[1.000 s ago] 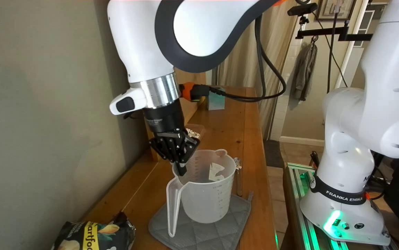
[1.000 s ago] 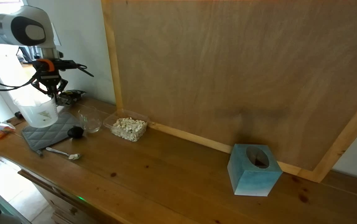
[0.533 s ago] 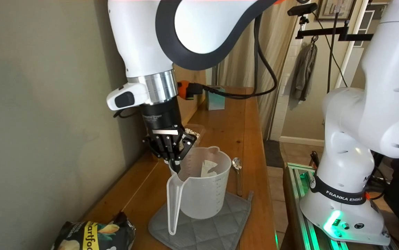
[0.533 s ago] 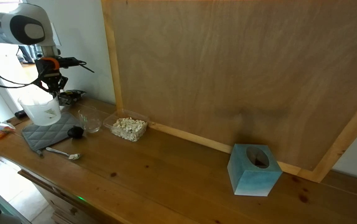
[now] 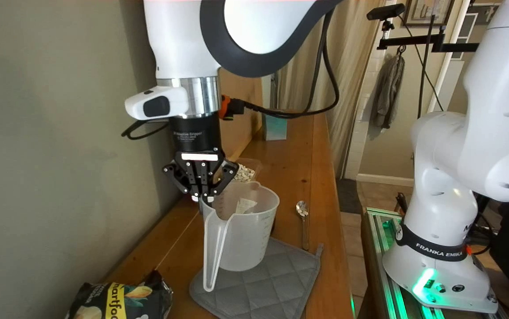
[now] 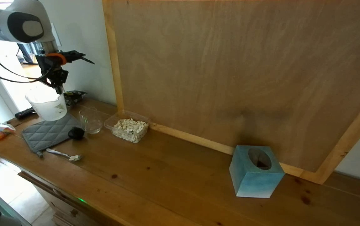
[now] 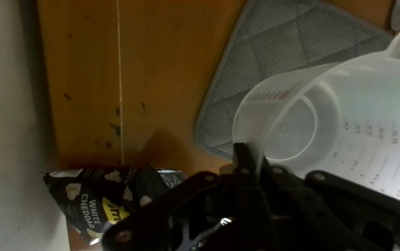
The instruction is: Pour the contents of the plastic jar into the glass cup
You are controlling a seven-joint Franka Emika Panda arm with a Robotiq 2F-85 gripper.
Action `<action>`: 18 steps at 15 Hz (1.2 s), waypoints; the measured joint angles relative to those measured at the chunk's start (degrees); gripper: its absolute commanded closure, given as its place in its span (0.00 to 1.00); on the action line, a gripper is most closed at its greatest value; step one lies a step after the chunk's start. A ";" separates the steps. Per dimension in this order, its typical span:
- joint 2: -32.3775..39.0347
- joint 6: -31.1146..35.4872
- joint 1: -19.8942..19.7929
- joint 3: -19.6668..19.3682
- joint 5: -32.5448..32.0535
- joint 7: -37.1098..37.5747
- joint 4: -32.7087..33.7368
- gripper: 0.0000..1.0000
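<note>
The gripper (image 5: 204,204) clamps the plastic jar (image 5: 248,241) by its rim; the jar hangs below. The glass cup (image 6: 92,121) stands near the wall-side edge of the table (image 6: 167,175).

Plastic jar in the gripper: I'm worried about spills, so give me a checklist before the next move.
1. Gripper holding plastic jar: ok, shut on its edge.
2. Glass cup upright: ok.
3. Jar above cup: not ok; off to one side in an exterior view.
4. Room around cup: arguably not ok; dark object close beside it.
5. Contents in jar: cannot tell; none clearly visible.
</note>
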 measured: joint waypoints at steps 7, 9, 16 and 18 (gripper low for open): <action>-1.72 2.57 -0.56 -3.94 7.54 -12.33 -0.02 0.97; -1.76 2.48 -0.65 -4.66 7.93 -14.58 -0.04 0.97; -1.62 2.47 -0.94 -5.11 8.04 -15.91 -0.12 0.99; -1.53 2.47 -1.52 -5.78 8.04 -17.36 -0.13 0.99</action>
